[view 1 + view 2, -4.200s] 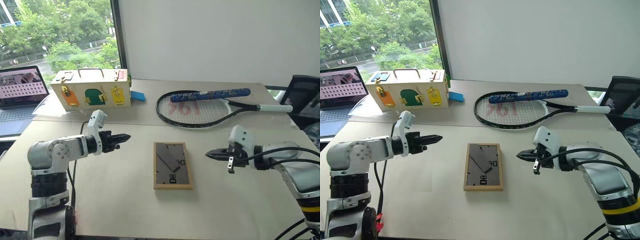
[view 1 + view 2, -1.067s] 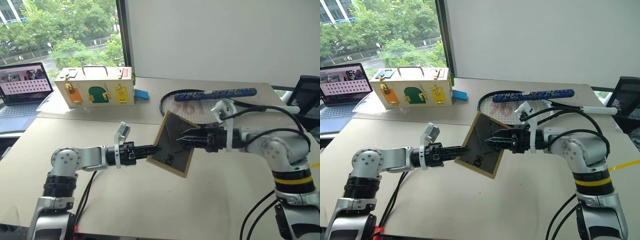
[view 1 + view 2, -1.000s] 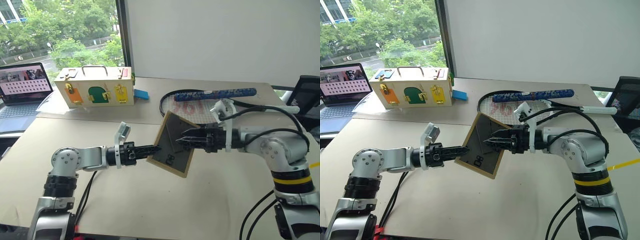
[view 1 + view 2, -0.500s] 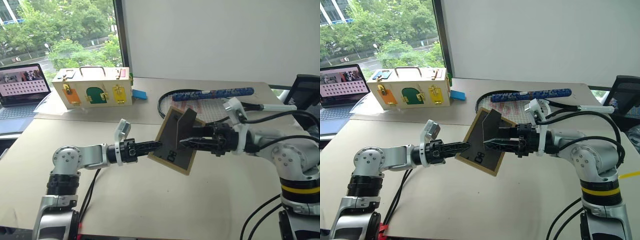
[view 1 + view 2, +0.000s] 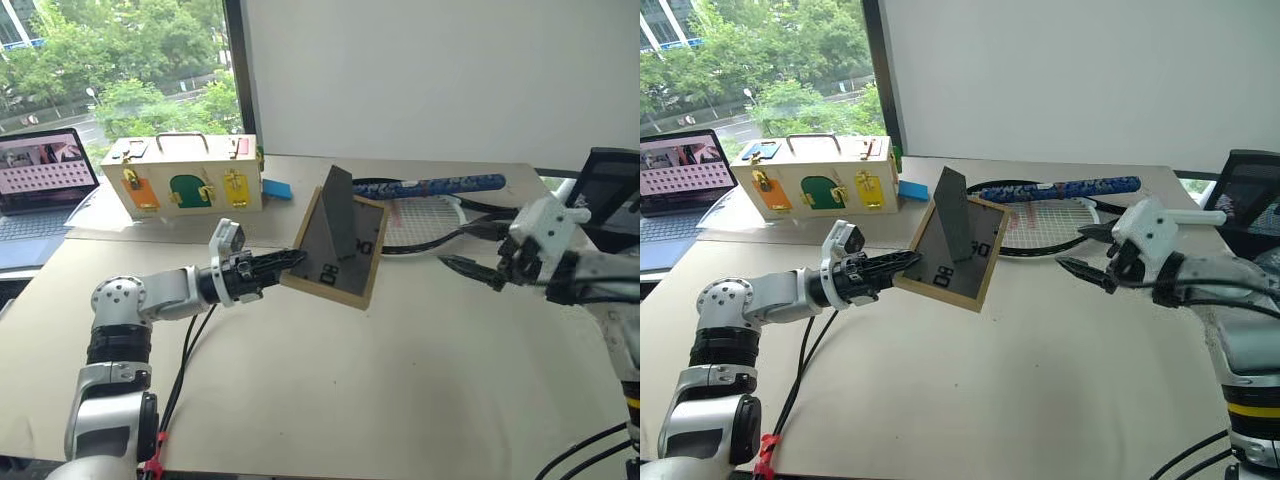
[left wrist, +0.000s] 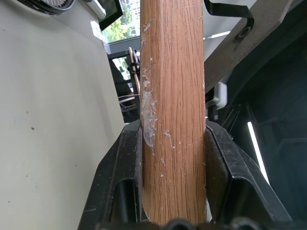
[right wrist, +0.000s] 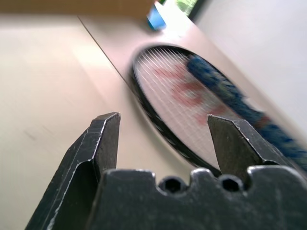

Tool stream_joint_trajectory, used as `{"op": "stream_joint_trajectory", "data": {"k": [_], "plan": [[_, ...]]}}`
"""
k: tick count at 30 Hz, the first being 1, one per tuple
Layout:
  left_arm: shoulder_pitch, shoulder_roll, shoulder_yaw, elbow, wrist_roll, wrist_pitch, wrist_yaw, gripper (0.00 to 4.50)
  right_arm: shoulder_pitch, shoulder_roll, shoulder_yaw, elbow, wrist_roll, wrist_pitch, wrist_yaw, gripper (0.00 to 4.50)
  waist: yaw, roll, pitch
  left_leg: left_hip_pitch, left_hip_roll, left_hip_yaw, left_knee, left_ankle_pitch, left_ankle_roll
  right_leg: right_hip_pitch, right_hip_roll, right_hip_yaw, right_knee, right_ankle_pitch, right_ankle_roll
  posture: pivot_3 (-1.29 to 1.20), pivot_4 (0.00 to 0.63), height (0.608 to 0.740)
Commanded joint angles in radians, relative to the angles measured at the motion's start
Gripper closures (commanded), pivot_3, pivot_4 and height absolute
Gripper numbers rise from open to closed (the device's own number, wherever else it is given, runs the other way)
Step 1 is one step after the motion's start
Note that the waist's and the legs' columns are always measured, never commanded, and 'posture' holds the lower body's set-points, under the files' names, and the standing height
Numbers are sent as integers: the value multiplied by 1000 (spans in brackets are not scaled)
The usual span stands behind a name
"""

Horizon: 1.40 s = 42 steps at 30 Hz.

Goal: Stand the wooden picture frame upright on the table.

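Stretching wide across the view, the table (image 5: 330,400) has plenty of bare beige room in front and to the right of the frame. At the back edge sit the cream box (image 5: 185,178) on the left and a racket (image 5: 1060,215) to the right, with a laptop (image 5: 45,175) at far left. Up off the table at the middle, the frame (image 5: 952,252) hangs tilted, grey back toward the camera, its prop leg (image 5: 953,218) swung out and pointing up. Its long axis leans from lower left to upper right, and the lower edge is clear of the tabletop. The left gripper (image 5: 902,265) is clamped on the frame's left wooden edge, fingers (image 6: 122,177) pressed on both sides. The right gripper (image 5: 1080,270) floats well apart to the right, jaws spread wide, empty, pointing at the frame.
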Motion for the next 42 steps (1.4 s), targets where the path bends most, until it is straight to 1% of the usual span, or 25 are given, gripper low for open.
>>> {"op": "stream_joint_trajectory", "data": {"k": [1, 2, 4, 5, 8, 11, 12, 17, 21, 26, 29, 31, 33, 38, 42], "plan": [[-37, -11, 3, 3, -48, 21, 1, 3320, 5, -5, 39, 79, -225, -380, -153, 1127, 2, 0, 0, 0, 0, 0, -1, 1, -1, 0, 0, 0, 0, 0, 0, 0, 150, 720], [-46, -13, 0, 13, -45, 28, 0, 3320, 11, -30, 59, 105, -386, -502, -300, 1127, 1, 0, 0, 0, 0, 0, -1, 1, -1, 0, 0, 0, 0, 0, 0, 0, 150, 720], [-60, -15, -6, 29, -36, 43, -2, 3320, 6, -40, 74, 165, -540, -664, -462, 1127, 4, 0, 0, 0, 0, 0, -1, 1, -2, 0, 0, 0, 1, 0, 0, 0, 150, 720], [-66, -16, -11, 36, -30, 50, -3, 3320, -7, -42, 85, 184, -634, -710, -564, 1127, 5, 0, 0, 0, 0, 0, -1, 2, -2, 0, 0, 0, 1, 0, 0, 0, 150, 720], [-81, -20, -21, 52, -26, 73, -11, 3320, -64, -25, 111, 216, -812, -769, -770, 1127, 4, 0, 0, 0, 0, 0, -1, 2, -3, 0, 0, 0, 1, 0, 0, 0, 150, 720], [-97, -17, -32, 69, -28, 109, -31, 3320, -117, -21, 147, 224, -919, -838, -898, 1127, 2, 0, 0, 0, 0, 0, -1, 3, -4, -1, 0, 0, 3, 0, 0, 0, 150, 720], [-101, -15, -38, 73, -23, 124, -40, 3320, -132, -24, 161, 220, -973, -848, -956, 1127, 2, 0, 0, 0, 0, 0, -1, 3, -4, -1, 0, 0, 3, 0, 0, 0, 150, 720], [-124, -14, -54, 90, 20, 166, -80, 3320, -213, -25, 229, 254, -1119, -883, -1138, 1127, 5, 0, 0, 0, -1, 0, -1, 4, -5, 0, 0, 0, 3, 0, 0, 0, 150, 720], [-136, -15, -56, 95, 50, 167, -110, 3320, -234, -27, 270, 253, -1179, -885, -1217, 1127, 8, 0, 0, 0, -1, 0, -1, 4, -5, 0, -1, 0, 3, 0, -1, 0, 150, 720], [-133, -9, -57, 87, 75, 167, -140, 3320, -232, -42, 291, 249, -1204, -879, -1263, 1127, 7, 0, 0, 0, -1, 0, -1, 4, -5, 0, -1, 0, 3, 0, -1, 0, 150, 720], [-130, -5, -69, 80, 89, 167, -156, 3320, -231, -49, 298, 256, -1202, -884, -1269, 1851, 7, 0, 0, 0, -1, 0, -1, 4, -5, 0, -1, 0, 4, 0, -1, 0, 150, 720], [-129, -4, -75, 73, 98, 167, -168, 3320, -231, -50, 300, 258, -1194, -888, -1266, 2560, 7, 0, 0, 0, -1, 0, -1, 4, -5, 0, -1, 0, 4, 0, -1, 0, 150, 720], [-132, -5, -75, 67, 115, 167, -178, 3320, -232, -50, 301, 254, -1186, -890, -1263, 3099, 6, 0, 0, 0, -1, 0, -1, 4, -5, 0, -1, 0, 4, 0, -1, 0, 150, 720], [-122, -14, -66, 1, 222, 159, -184, 3320, -231, -53, 302, 251, -1162, -897, -1253, 3124, 4, 0, 0, 0, -1, 0, -1, 5, -5, 0, -1, 0, 4, 0, -1, 0, 150, 720], [-86, -3, -60, -112, 310, 129, -246, 3320, -238, -64, 294, 278, -1113, -917, -1231, 3182, 3, 0, 0, 0, -1, 0, -1, 5, -5, 0, -1, 0, 5, 0, -1, 0, 150, 720]]}}
